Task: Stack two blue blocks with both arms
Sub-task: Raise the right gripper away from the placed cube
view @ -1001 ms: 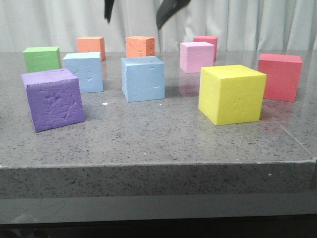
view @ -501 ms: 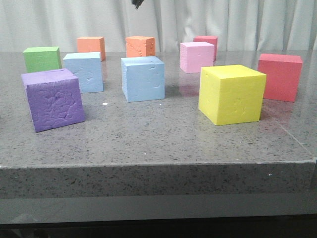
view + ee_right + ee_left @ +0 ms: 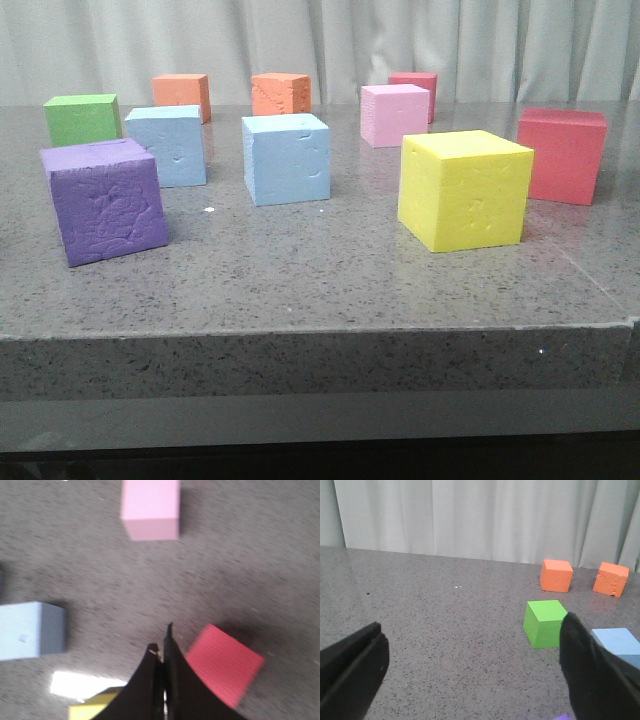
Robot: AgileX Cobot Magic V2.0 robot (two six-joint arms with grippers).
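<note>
Two sky-blue blocks stand apart on the grey table: one at mid left (image 3: 166,145), one nearer the centre (image 3: 287,158). Neither gripper shows in the front view. In the left wrist view my left gripper (image 3: 472,672) is wide open and empty above bare table, and the left blue block (image 3: 619,645) is partly hidden behind one finger (image 3: 595,675). In the blurred right wrist view my right gripper (image 3: 162,642) is shut and empty, high above the table, with a blue block (image 3: 30,630) off to one side.
A purple cube (image 3: 103,200) stands front left and a yellow cube (image 3: 465,188) front right. A red cube (image 3: 562,155), a pink cube (image 3: 394,114), a green cube (image 3: 82,118) and two orange cubes (image 3: 181,97) (image 3: 280,93) stand further back. The table's front edge (image 3: 320,330) is near.
The dark gripper fingers seen at the top of the front view have risen out of that view. The blocks have not moved.
</note>
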